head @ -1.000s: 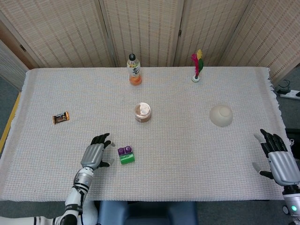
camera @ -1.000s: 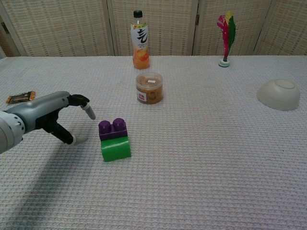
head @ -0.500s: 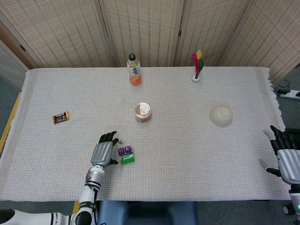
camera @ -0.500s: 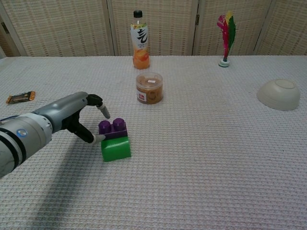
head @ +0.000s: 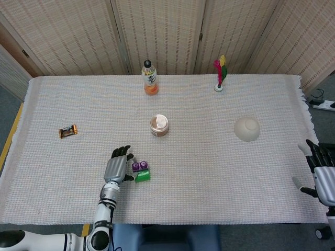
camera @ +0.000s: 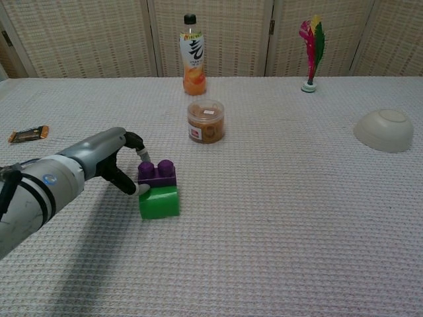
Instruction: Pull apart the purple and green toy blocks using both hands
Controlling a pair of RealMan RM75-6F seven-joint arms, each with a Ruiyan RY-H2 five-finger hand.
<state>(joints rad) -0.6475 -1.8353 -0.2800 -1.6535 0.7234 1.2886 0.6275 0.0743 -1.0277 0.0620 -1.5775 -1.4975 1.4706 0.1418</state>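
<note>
Over the last second the left hand (camera: 109, 162) has slid right across the cloth and reached the joined blocks near the table's near left: its thumb tip now touches the left face where the purple block (camera: 157, 174) sits on the green block (camera: 159, 201), and a fingertip rests by the purple block's left stud, though the grip looks not fully closed and the pair has barely shifted. The right hand (head: 322, 170) has drifted farther right and sits at the table's far right edge, fingers spread and holding nothing, well apart from the blocks. That suggests only the first half of the grasp is under way; the right hand must travel a long way left before any pull can start. The blocks are hard, glossy plastic: the purple one carries 2 round studs, the green one has a rounded top edge. They lie on a pale, coarse woven cloth (camera: 277, 218). Farther off stand a clear lidded jar (camera: 205, 121), an orange drink bottle (camera: 192, 58), an upturned cream bowl (camera: 386, 130), a feathered shuttlecock (camera: 311, 46) and a wrapped snack bar (camera: 28, 135).
</note>
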